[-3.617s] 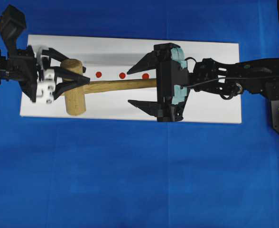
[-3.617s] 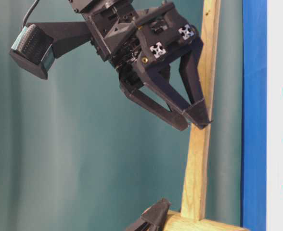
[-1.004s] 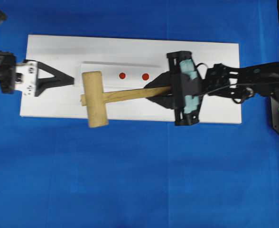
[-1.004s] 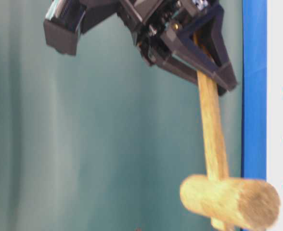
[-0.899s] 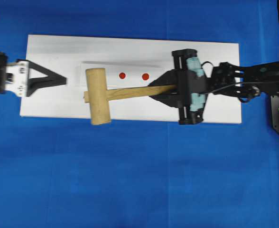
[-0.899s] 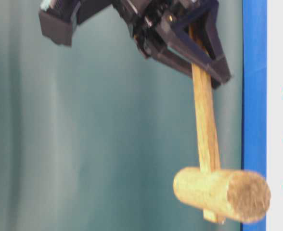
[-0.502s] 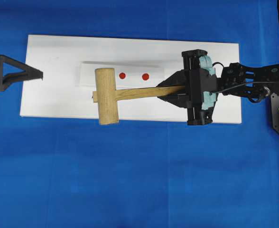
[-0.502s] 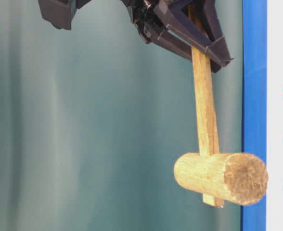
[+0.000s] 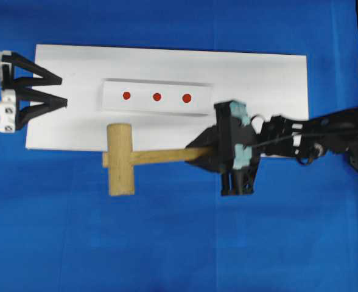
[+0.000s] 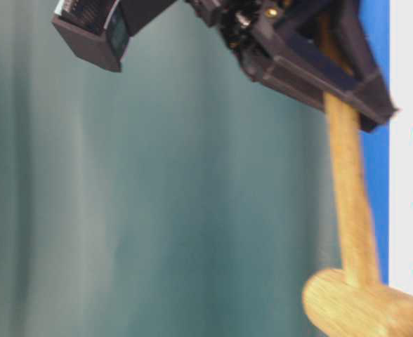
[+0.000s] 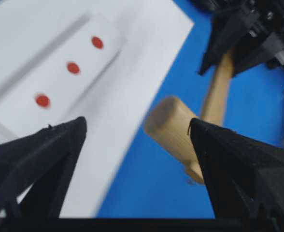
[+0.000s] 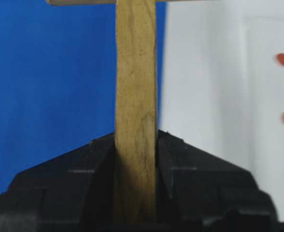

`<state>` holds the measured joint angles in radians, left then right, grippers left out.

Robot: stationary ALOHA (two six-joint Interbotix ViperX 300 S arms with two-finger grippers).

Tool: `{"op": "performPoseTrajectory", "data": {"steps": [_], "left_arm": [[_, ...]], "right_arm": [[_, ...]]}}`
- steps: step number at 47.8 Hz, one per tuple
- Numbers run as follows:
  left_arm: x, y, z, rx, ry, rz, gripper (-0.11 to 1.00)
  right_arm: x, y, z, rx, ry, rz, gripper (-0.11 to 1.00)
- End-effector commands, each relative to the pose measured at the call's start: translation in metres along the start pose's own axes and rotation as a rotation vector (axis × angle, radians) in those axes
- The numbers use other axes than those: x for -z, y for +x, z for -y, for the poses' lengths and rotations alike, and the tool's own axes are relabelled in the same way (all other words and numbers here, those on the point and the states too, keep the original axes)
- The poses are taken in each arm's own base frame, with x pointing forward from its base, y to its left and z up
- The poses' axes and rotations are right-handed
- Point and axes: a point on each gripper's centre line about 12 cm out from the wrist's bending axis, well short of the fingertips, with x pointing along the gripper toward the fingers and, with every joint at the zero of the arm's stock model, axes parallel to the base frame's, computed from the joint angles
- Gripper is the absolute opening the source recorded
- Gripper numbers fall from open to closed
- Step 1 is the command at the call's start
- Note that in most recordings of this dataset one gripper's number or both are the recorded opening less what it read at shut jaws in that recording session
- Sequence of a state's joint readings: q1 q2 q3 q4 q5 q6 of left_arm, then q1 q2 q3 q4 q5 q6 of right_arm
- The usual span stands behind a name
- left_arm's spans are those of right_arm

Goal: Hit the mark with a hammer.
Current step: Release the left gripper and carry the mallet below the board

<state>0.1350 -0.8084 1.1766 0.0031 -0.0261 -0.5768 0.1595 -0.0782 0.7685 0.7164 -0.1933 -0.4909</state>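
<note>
The stiff, head-heavy hammer [image 9: 130, 158], its head hanging over the blue cloth [image 9: 167, 243] just near of the white board [image 9: 258, 73], is clenched at its handle end by the right gripper [image 9: 210, 151] (a hold liable to twist), while the left gripper [image 9: 54, 91] stands spread and empty, far left.

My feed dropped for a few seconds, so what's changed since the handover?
The left gripper let go of the hammer and backed off to the board's left end, jaws open. The right gripper, clamping the handle, swung it off the dots. The dots stayed put.
</note>
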Motion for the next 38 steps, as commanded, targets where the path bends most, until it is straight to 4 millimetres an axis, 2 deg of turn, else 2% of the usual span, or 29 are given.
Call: {"op": "performPoseTrajectory", "data": {"steps": [1, 11, 20, 30, 38], "left_arm": [[-0.004, 0.005, 0.002, 0.003, 0.086, 0.011, 0.84], [-0.004, 0.008, 0.002, 0.007, 0.231, 0.021, 0.84], [-0.005, 0.005, 0.002, 0.013, 0.261, 0.035, 0.84], [-0.004, 0.005, 0.002, 0.014, 0.26, 0.034, 0.84], [-0.003, 0.005, 0.001, 0.012, 0.257, 0.033, 0.84]], "right_arm": [[-0.015, 0.001, -0.013, -0.004, 0.032, 0.072, 0.07], [-0.006, 0.01, -0.041, -0.014, 0.089, 0.091, 0.07], [0.003, 0.022, -0.062, -0.041, 0.088, 0.061, 0.07], [0.005, 0.028, -0.067, -0.042, 0.087, 0.055, 0.07], [0.019, 0.042, -0.066, -0.026, 0.087, 0.016, 0.07]]}}
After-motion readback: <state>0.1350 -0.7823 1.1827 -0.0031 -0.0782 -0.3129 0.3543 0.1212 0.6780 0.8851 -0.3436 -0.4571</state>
